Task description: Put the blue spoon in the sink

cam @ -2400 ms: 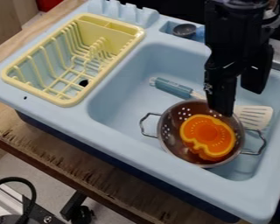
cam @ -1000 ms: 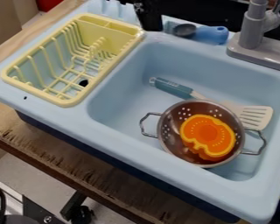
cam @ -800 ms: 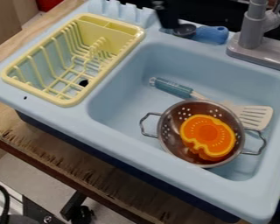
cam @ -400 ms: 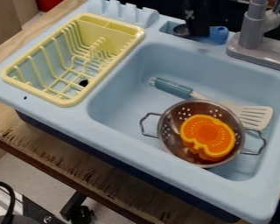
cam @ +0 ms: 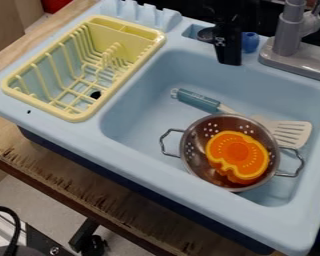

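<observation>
The black gripper [cam: 228,54] hangs over the back rim of the sink [cam: 142,95] (whether it grips anything, one cannot tell). Behind it, the blue spoon [cam: 250,43] lies in the rim's small recess, its middle hidden. The faucet [cam: 288,37] stands to the right; in the basin, a spatula [cam: 197,100] lies partly behind a metal colander [cam: 191,156] holding an orange piece [cam: 237,152].
</observation>
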